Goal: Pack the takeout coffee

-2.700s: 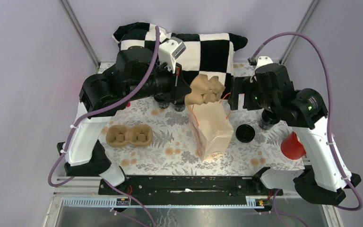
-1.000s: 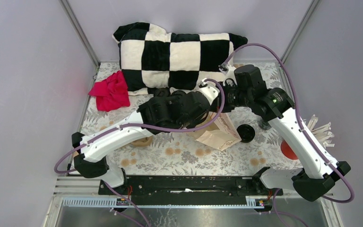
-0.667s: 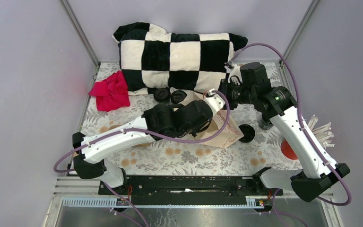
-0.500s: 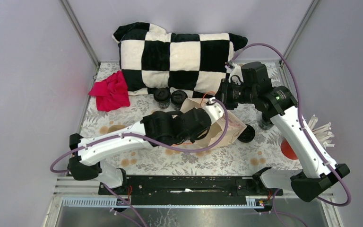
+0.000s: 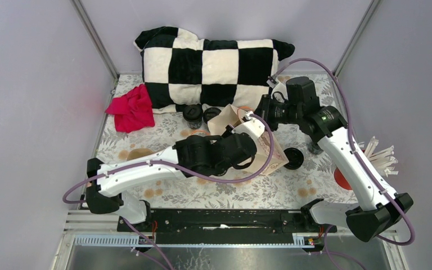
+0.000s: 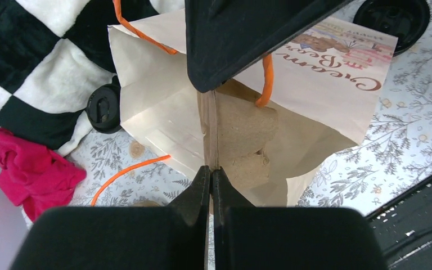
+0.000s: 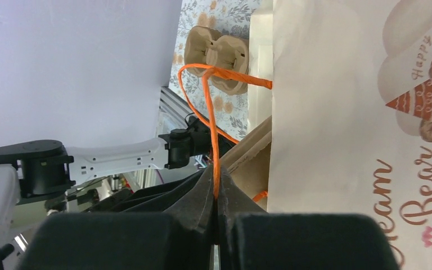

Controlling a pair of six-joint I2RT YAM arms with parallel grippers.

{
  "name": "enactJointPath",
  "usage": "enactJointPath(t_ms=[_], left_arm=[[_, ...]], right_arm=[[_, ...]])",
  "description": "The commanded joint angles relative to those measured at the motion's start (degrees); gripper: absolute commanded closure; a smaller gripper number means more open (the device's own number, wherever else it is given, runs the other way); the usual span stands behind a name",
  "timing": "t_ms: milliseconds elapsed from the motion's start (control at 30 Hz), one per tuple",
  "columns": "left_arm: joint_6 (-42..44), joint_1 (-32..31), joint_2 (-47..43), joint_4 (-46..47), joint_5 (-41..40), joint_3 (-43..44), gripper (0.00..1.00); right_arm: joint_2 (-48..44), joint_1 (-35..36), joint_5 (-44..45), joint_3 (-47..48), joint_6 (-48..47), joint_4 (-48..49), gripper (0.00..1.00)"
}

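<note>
Two black takeout coffee cups (image 5: 193,114) (image 5: 211,115) stand in front of the checkered pillow, outside the bag; one cup (image 6: 103,107) also shows in the left wrist view. A printed paper bag (image 5: 277,153) (image 6: 326,90) (image 7: 343,112) lies tilted, its mouth toward the cups. My left gripper (image 6: 210,169) is shut on the thin edge of a brown pulp carrier (image 6: 244,132) that sits inside the bag's mouth. My right gripper (image 7: 215,191) is shut on the bag's orange string handle (image 7: 207,107), holding it up behind the bag.
A second pulp carrier (image 7: 219,56) lies on the flowered table left of the bag. A black round lid (image 5: 293,158) (image 6: 395,14) sits right of the bag. A red cup (image 5: 342,179) of white straws stands at right. A red cloth (image 5: 130,108) lies left of the pillow (image 5: 214,62).
The bag went from standing upright to tilted, its mouth raised toward the back left. My left arm drew back from over the cups, which came into view. My left grip stayed shut; my right one closed.
</note>
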Motion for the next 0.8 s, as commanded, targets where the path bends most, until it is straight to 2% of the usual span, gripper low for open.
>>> enactJointPath(t_ms=[0, 300, 533, 767], left_arm=[[-0.48, -0.62, 0.55, 2.86, -5.29, 0.28, 1.00], [9.06, -0.67, -5.02, 16.09, -1.05, -11.00, 1.00], [12.06, -0.62, -12.05, 28.30, 1.98, -18.64, 1.00], [13.69, -0.62, -11.09, 33.59, 3.94, -21.58, 1.00]], right_arm=[[-1.87, -1.39, -4.52, -2.58, 4.25, 5.84, 1.00], [-0.59, -7.92, -11.26, -3.36, 3.36, 5.83, 1.00], [1.08, -11.40, -16.54, -2.60, 4.78, 6.04, 1.00], [1.61, -13.18, -20.02, -4.63, 10.10, 11.52, 1.00]])
